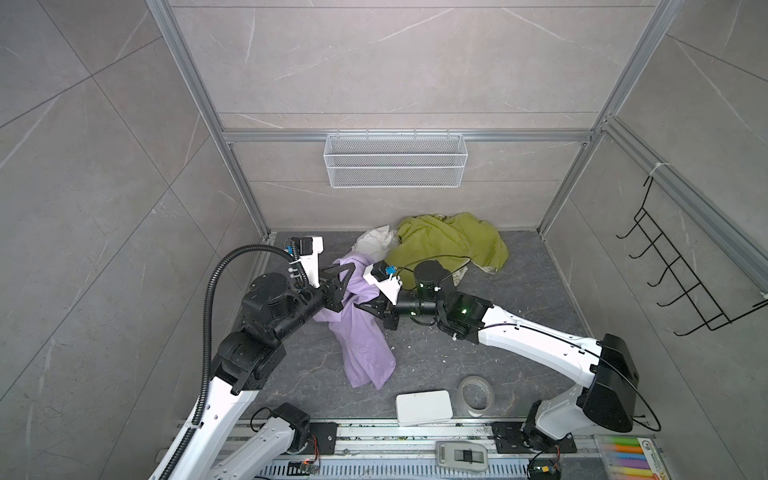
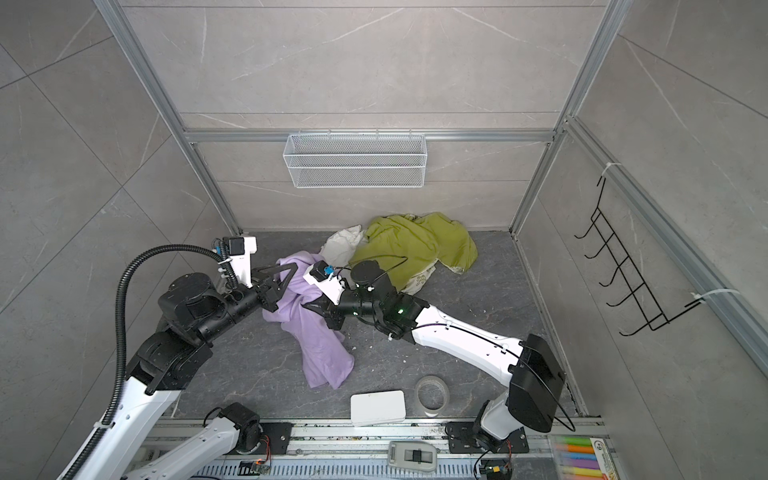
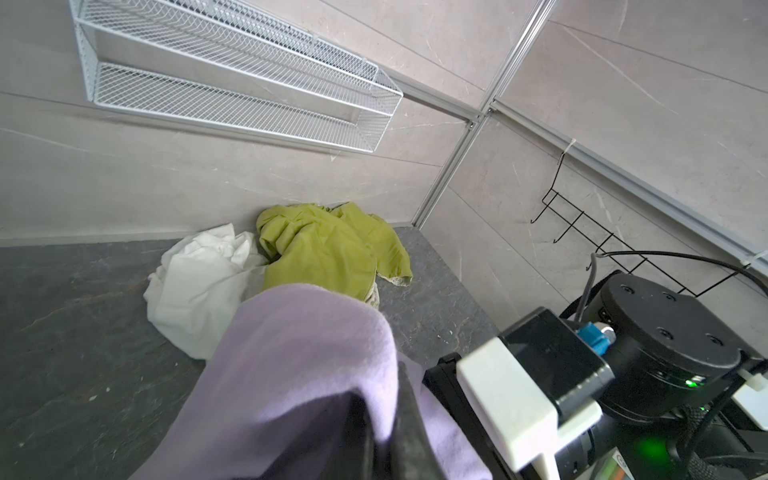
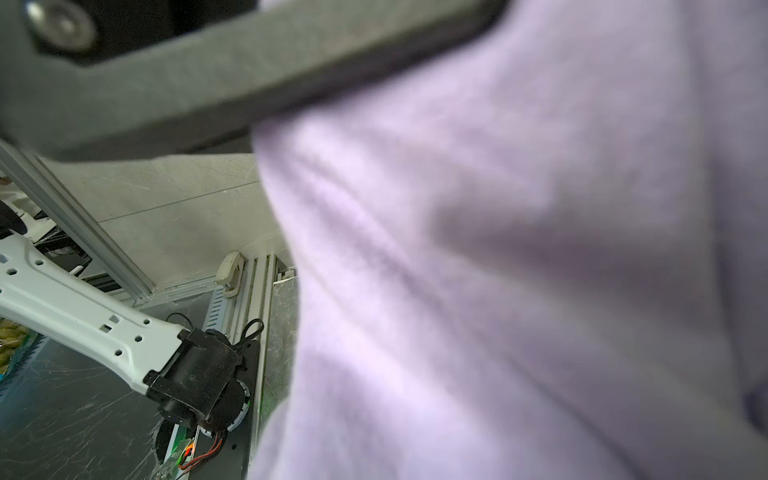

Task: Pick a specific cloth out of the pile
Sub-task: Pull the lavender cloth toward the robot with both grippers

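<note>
Holding the lavender cloth (image 1: 365, 349) with both grippers, just beside the pile (image 1: 449, 243).
Your left gripper (image 1: 341, 277) and right gripper (image 1: 362, 306) each clamp its upper folds; its lower end drapes onto the dark tabletop (image 1: 519, 316).

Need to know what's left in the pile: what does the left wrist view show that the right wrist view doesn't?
Only the left wrist view: the white cloth and the olive-green cloth lying side by side, the white wire basket and the black hook rack. Only the right wrist view: a white arm link with its black base joint, beside the front rail. Both: the lavender cloth, close up to the lens.
</note>
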`<move>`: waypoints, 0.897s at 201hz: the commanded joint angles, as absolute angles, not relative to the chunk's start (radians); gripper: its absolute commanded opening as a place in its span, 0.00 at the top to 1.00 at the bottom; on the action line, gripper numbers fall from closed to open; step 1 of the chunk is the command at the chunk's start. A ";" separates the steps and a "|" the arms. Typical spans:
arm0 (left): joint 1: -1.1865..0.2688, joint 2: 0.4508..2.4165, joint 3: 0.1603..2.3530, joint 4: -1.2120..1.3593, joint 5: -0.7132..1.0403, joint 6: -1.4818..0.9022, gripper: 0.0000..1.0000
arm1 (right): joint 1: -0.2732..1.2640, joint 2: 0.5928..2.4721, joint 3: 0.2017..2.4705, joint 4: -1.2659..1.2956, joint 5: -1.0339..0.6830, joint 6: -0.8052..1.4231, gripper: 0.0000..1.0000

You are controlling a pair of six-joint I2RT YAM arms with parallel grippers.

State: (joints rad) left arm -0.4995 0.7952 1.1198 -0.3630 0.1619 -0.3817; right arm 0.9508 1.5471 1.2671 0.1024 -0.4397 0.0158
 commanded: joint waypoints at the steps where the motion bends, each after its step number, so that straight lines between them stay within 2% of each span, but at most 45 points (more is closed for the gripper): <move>1: -0.503 0.773 1.103 -0.390 0.140 -0.385 1.00 | 0.956 1.557 1.236 0.152 -0.454 0.043 1.00; 180: -0.503 0.677 0.957 -0.503 0.175 -0.498 1.00 | 0.956 1.518 0.986 0.144 -0.378 0.064 1.00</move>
State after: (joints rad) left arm -0.4995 0.7071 0.9699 -0.4969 0.1596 -0.4755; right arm 0.9508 1.5570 1.0222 0.1318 -0.4061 0.0387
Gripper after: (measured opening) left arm 0.072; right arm 0.077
